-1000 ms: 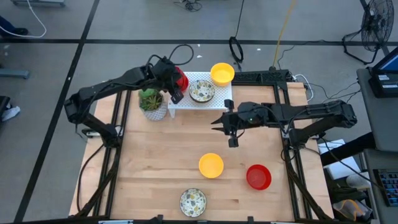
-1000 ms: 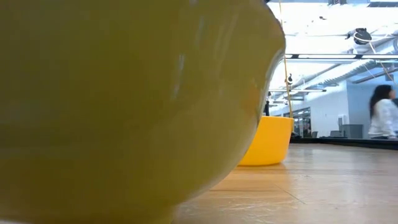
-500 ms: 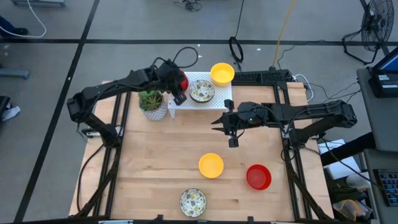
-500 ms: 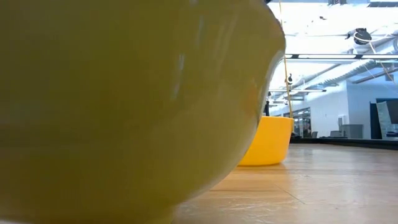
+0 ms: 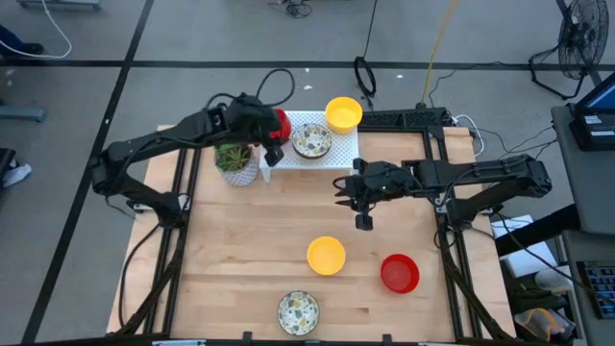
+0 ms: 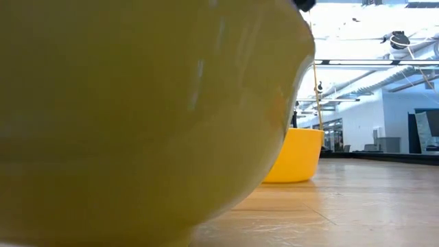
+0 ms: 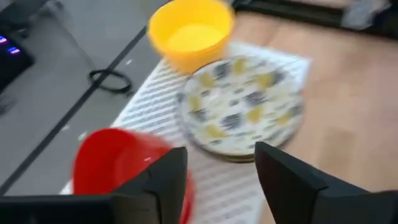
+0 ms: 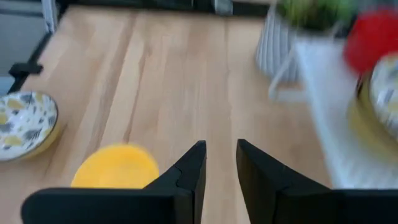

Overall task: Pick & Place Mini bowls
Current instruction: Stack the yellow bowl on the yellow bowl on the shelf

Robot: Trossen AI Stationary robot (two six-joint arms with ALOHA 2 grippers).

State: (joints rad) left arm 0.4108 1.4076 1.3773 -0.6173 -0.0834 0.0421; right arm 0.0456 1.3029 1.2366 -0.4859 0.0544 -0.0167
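A red mini bowl (image 5: 280,123) sits on the left end of the white rack (image 5: 332,161). My left gripper (image 7: 217,180) stands open right beside it, and the red bowl (image 7: 118,165) lies outside the gap between its fingers. A speckled bowl (image 7: 242,106) and a yellow bowl (image 7: 189,34) also sit on the rack. My right gripper (image 8: 217,168) hovers over the table's middle, open by a narrow gap with nothing in it. A yellow bowl (image 5: 326,255), a red bowl (image 5: 400,273) and a speckled bowl (image 5: 299,311) rest on the table. My left gripper has one finger (image 7: 165,180) in front of the red bowl's rim (image 7: 146,149). I cannot tell whether that finger touches the bowl. The bowl stands upright on the rack.
A green plant in a pale pot (image 5: 235,159) stands just left of the rack, under my left arm. In the low view a bowl's yellow wall (image 6: 137,116) fills most of the picture, with a yellow bowl (image 6: 298,154) behind it. Bare wood lies between rack and near bowls.
My left arm has risen a little, and its gripper has opened beside the red bowl on the rack's left end. My right gripper has shifted slightly toward the table's right edge.
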